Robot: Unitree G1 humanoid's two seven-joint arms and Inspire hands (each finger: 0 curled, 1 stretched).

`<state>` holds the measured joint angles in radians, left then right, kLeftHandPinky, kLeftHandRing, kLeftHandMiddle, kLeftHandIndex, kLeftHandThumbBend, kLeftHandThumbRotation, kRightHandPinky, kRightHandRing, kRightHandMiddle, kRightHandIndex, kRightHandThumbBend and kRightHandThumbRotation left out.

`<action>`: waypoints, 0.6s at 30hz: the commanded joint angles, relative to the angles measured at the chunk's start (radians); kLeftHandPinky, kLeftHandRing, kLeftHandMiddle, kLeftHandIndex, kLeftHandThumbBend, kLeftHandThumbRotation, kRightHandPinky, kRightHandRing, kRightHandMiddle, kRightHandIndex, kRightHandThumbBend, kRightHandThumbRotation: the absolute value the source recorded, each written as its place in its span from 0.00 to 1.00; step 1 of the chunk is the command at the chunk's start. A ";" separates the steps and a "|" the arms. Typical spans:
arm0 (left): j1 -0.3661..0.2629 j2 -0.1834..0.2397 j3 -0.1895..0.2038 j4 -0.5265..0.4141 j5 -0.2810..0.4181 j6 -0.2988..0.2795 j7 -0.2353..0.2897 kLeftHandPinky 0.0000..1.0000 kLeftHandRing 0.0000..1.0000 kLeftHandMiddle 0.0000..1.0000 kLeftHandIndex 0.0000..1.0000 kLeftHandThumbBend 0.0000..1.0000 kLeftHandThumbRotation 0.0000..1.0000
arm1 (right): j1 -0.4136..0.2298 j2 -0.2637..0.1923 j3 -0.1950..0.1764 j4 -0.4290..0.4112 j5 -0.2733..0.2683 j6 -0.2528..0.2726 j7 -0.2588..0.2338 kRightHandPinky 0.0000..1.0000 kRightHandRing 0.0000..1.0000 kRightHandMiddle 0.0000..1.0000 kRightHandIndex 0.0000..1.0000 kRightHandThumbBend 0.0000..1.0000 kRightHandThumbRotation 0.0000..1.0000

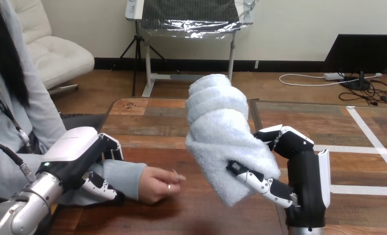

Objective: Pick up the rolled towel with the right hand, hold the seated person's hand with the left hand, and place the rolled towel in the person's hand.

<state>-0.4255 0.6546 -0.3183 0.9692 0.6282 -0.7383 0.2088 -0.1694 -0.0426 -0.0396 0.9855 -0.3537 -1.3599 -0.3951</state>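
Towel time: the rolled towel sits in the right hand, clear of the table, with the thumb clamped across its lower front and the fingers wrapped round behind it. Its long axis stands nearly upright. The fat lower end bulges just below the thumb, and the upper end rises well above the hand, leaning a little toward the person's side.

Over on the other side, the left hand is closed round the person's sleeved forearm, just behind the wrist, with its fingers curled underneath. The person's hand pokes out just past those fingers, low over the table and loosely curled, between the two robot hands.

The step looks like the carry-across. To do it well, the right hand should travel toward the left hand and tip the roll over so it lies across the palm, not end-on. The left hand wants a steady, gentle hold, and the person's fingers need to open first. Release only once the towel rests there; let go early and it could unroll or tumble onto the table.
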 commanded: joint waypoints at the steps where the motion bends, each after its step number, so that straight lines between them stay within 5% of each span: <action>1: -0.034 -0.001 0.034 -0.107 -0.033 -0.052 0.035 0.25 0.29 0.35 0.36 1.00 0.00 | -0.089 0.005 -0.006 0.001 0.017 -0.001 0.001 0.25 0.30 0.42 0.44 0.64 0.00; 18: 0.002 0.015 0.077 -0.229 -0.040 -0.065 0.027 0.25 0.29 0.33 0.34 1.00 0.00 | -0.121 0.002 -0.008 0.059 -0.006 0.011 -0.025 0.25 0.30 0.42 0.43 0.65 0.00</action>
<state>-0.3827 0.6700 -0.2830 0.8430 0.6236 -0.7824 0.2120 -0.1776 -0.0430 -0.0398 1.0432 -0.3653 -1.3397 -0.4025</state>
